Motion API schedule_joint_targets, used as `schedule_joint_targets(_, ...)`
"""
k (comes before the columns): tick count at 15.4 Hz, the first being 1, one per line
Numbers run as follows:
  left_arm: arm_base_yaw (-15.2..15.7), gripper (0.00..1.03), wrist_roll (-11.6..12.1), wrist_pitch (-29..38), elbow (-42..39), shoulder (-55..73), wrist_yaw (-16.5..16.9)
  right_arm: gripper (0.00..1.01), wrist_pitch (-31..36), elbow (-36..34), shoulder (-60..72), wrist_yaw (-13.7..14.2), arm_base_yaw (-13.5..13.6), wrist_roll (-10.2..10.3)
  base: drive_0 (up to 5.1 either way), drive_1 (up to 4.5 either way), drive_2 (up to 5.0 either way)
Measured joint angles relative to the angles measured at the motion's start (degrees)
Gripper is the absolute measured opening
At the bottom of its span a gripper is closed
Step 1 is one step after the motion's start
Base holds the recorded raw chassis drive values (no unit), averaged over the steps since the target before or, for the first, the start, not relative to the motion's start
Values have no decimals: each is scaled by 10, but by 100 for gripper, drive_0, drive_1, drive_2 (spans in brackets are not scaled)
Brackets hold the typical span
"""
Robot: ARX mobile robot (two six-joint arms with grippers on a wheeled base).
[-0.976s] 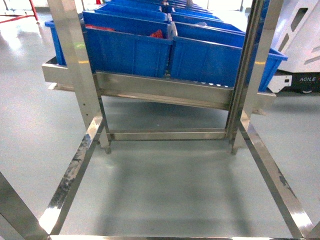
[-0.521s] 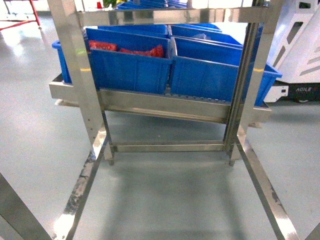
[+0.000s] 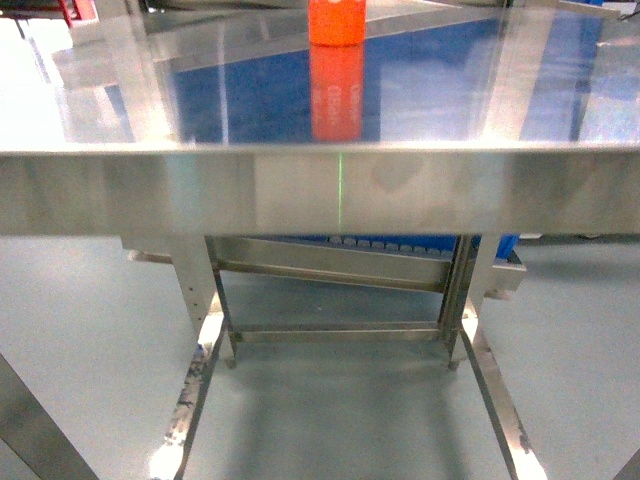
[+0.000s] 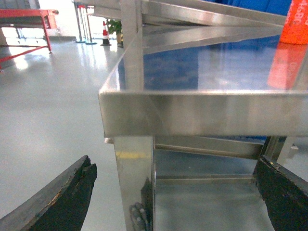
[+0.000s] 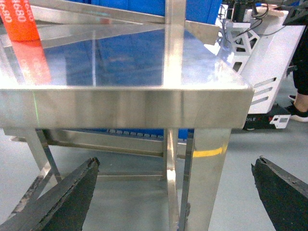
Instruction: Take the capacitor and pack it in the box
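Whether the capacitor is in view I cannot tell, and the box is out of view. A stainless steel table [image 3: 320, 190] fills the upper half of the head view. Around its middle stands an orange upright object [image 3: 337, 22] with white print, mirrored in the top; what it is I cannot tell. The left gripper [image 4: 175, 163] is open below the table's front edge [image 4: 202, 110], its dark fingers [image 4: 72, 192] wide apart with a table leg seen between them. My right gripper [image 5: 175, 163] is open too, low before the table's right corner [image 5: 120, 108], holding nothing. Neither gripper shows in the head view.
Blue bins [image 5: 202, 9] stand behind the table and are mirrored in its top. A white machine [image 5: 260, 62] and a person's shoe [image 5: 298, 113] are to the right. A red frame [image 4: 24, 19] and a traffic cone [image 4: 105, 33] stand far left on the grey floor.
The head view has risen: the rack of blue bins has dropped behind the steel table top, which now fills the upper half, with the orange object showing.
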Motion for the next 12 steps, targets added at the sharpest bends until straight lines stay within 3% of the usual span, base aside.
schedule_joint_targets(12, 0, 98, 0, 0, 0, 0, 0, 98, 0, 0, 0, 0, 0, 0, 0, 0, 0)
